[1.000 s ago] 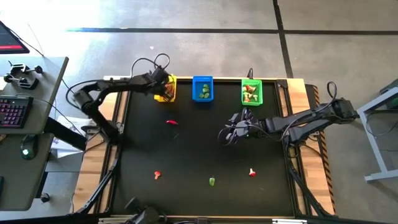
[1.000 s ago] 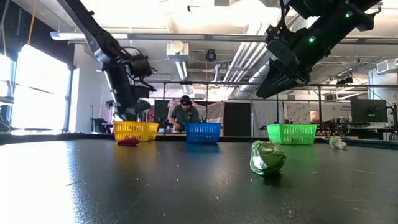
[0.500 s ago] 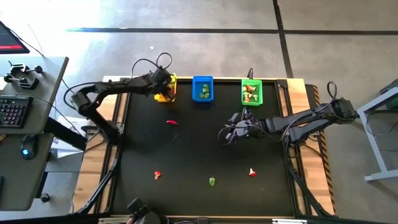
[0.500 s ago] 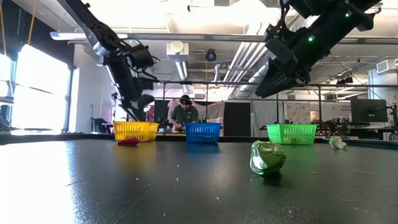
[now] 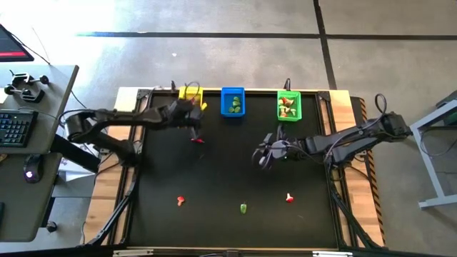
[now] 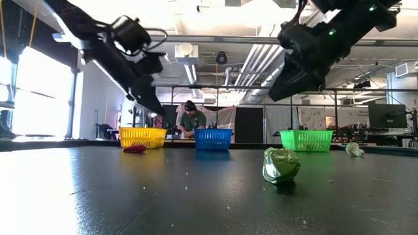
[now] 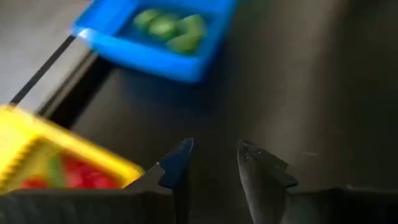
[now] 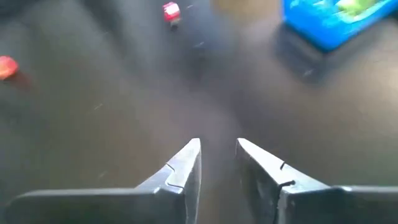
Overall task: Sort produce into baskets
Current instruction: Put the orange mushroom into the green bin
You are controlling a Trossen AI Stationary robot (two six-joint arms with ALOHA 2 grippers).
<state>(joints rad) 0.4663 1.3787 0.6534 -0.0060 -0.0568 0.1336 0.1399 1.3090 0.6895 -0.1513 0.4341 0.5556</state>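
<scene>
Right now your left gripper (image 5: 194, 118) hangs over the dark surface (image 5: 228, 178) just in front of the yellow basket (image 5: 190, 92), its jaws parted with nothing between them. A red chilli (image 5: 197, 140) lies on the surface just beside and below those jaws, not touching them. In the left wrist view the yellow basket holds red pieces, and the blue basket (image 7: 155, 34) holds green pieces (image 7: 168, 26).

Your right gripper (image 5: 263, 154) hovers near the middle of the surface, in front of the green basket (image 5: 288, 105), jaws slightly apart and empty. Nothing lies between them; the nearest loose piece is well apart.

Three loose pieces sit along the near side: a red-and-white mushroom piece (image 5: 181, 200) on the left, a green piece (image 5: 243, 208) in the middle, and another white-and-red piece (image 5: 289, 198) on the right. In the low view the green piece looks crumpled and leafy.

You can read no labels or writing on the baskets or produce.

A person (image 6: 194, 121) sits behind the baskets in the low view.
</scene>
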